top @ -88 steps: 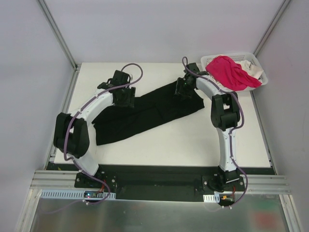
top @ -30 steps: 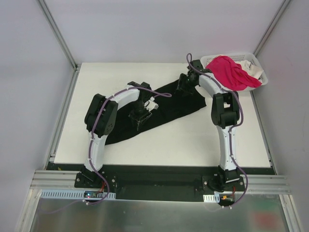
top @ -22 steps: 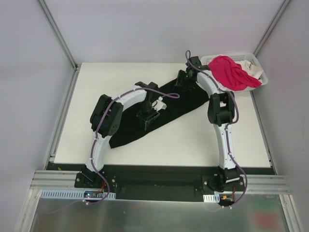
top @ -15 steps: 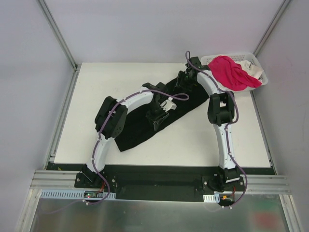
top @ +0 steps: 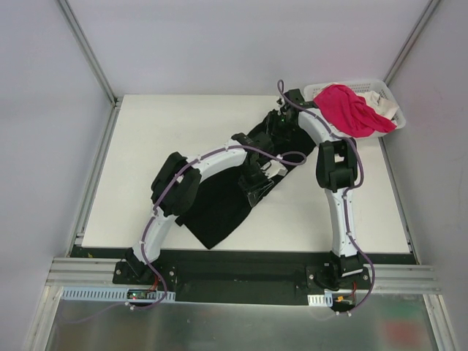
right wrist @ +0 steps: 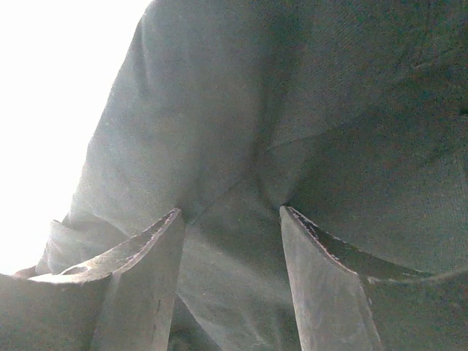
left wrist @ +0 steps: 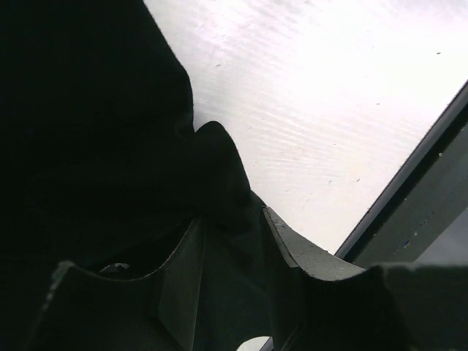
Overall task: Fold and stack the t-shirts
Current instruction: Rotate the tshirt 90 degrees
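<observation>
Overhead, the black t-shirt [top: 216, 208] lay on the counter [top: 153, 139] as a long, rumpled band running on a diagonal, its near end close to the front edge left of centre and its far end up toward the right rear. No print showed on it from any view.

Left arm reached across the counter to the middle of the band. Left gripper [top: 256, 189] sat over the shirt's right-hand edge. In the left wrist view its fingers [left wrist: 183, 270] were pinching a raised peak of black cloth, with bare counter just beyond.

Right arm was bent over the far end of the shirt. Right gripper [top: 281, 126] was low on the cloth. In the right wrist view its fingers [right wrist: 146, 278] were set moderately apart and straddled a fold of the dark fabric, creases running to both fingertips.

White lattice basket [top: 316, 88] stood at the far right corner of the counter. The pink t-shirt [top: 349, 108] was heaped in it, spilling over the near rim. The white t-shirt [top: 382, 102] lay beside and partly under the pink one, in the same basket.
</observation>
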Controlling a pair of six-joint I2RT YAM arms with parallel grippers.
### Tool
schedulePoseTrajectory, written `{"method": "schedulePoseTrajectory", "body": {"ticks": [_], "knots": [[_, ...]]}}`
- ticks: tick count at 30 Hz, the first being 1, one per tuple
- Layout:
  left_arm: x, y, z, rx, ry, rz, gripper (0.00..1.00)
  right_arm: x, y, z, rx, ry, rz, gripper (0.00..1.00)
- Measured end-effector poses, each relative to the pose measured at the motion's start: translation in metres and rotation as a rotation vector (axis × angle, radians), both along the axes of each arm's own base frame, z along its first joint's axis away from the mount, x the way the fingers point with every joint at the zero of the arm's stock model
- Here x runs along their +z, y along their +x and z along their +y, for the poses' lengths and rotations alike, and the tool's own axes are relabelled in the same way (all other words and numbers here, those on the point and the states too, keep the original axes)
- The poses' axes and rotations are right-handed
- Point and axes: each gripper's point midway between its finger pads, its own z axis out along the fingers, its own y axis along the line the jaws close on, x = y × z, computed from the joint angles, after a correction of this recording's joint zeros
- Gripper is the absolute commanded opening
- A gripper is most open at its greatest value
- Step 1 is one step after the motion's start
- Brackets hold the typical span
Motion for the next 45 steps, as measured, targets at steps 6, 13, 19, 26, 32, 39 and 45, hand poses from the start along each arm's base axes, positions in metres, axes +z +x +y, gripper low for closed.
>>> {"method": "schedulePoseTrajectory", "body": {"ticks": [6, 13, 19, 26, 32, 39, 45], "knots": [[0.005, -0.004, -0.014, -0.002, -0.062, 0.023, 0.39, 0.000, -0.012, -0.003, 0.019, -0.009, 0.009, 0.59], [0.002, 0.006, -0.010, 0.023, -0.056, -0.023, 0.65, 0.009, -0.036, -0.019, 0.008, -0.020, 0.033, 0.59], [0.025, 0.013, 0.015, 0.047, -0.054, -0.042, 0.71, 0.042, -0.031, -0.037, -0.030, -0.012, -0.025, 0.59], [0.066, 0.053, 0.047, 0.178, -0.093, -0.157, 0.71, 0.090, -0.045, -0.058, -0.073, -0.010, -0.126, 0.58], [0.099, 0.127, 0.074, 0.380, -0.078, -0.420, 0.69, 0.121, -0.083, -0.068, -0.110, 0.011, -0.226, 0.12], [0.131, 0.201, 0.048, 0.417, -0.203, -0.595, 0.70, 0.115, -0.136, -0.073, -0.134, 0.061, -0.312, 0.43], [0.134, 0.233, 0.018, 0.284, -0.362, -0.608, 0.83, 0.116, -0.157, -0.070, -0.115, 0.081, -0.365, 0.45]]}}
